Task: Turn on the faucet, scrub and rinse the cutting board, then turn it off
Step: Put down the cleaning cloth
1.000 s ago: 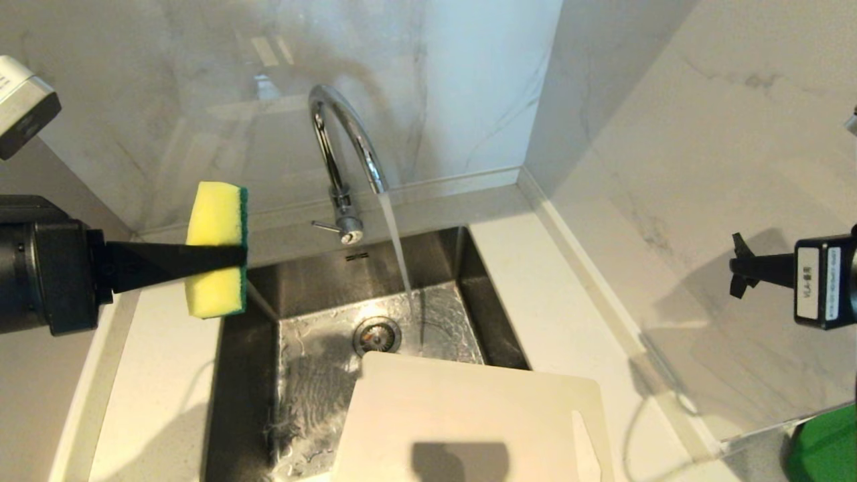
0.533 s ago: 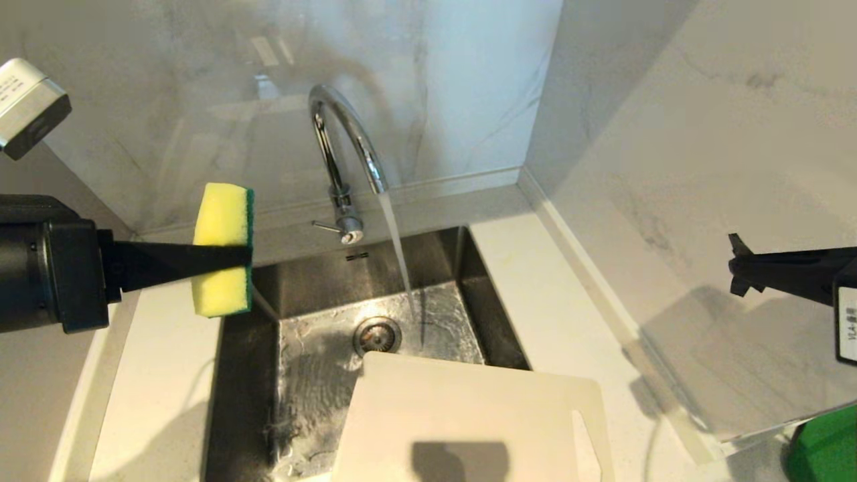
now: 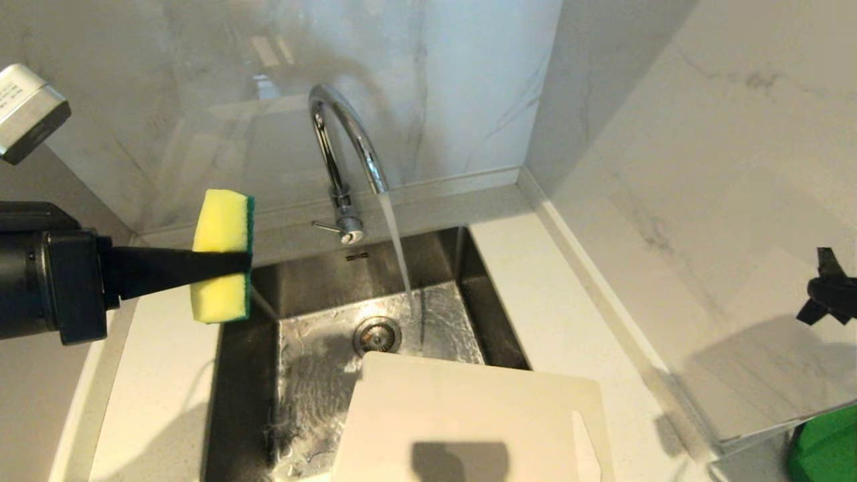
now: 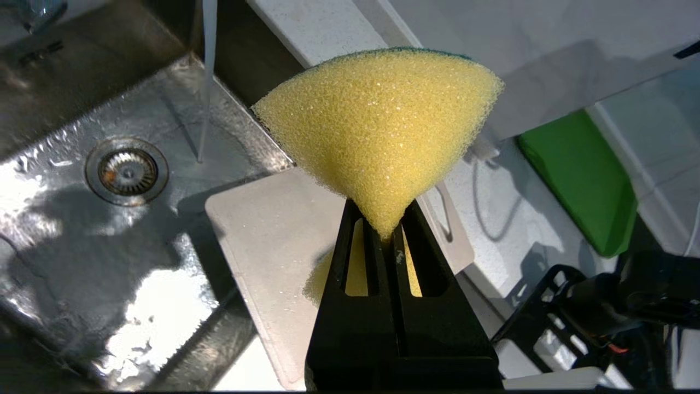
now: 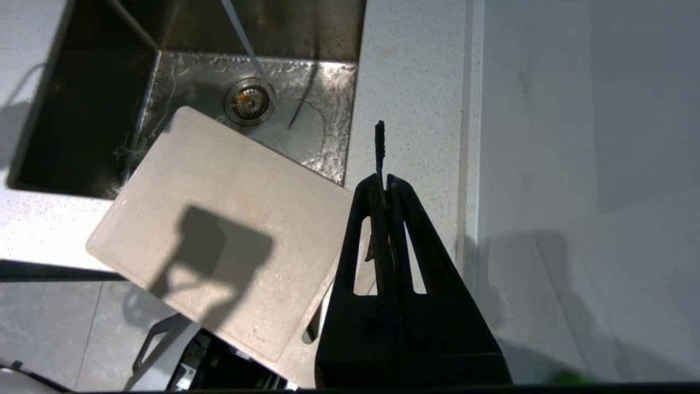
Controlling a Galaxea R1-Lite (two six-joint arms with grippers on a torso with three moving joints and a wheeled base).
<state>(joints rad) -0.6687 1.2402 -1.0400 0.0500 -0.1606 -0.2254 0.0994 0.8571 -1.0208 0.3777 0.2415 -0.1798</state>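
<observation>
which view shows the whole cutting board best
The right wrist view: the cutting board shows nearly whole, angled over the sink's near corner, slot handle partly behind the right gripper. The head view crops its near end; the left wrist view hides its middle behind the sponge.

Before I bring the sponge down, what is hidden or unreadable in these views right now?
- Off-white plastic cutting board: near end cut off by the head view's bottom edge; a shadow covers part of its face, so any stain is unreadable.
- Yellow-and-green sponge: green scouring side mostly hidden behind the yellow foam in the left wrist view.
- Right gripper: mostly cut off by the head view's right edge.
- Chrome gooseneck faucet: lever position too small to read.
</observation>
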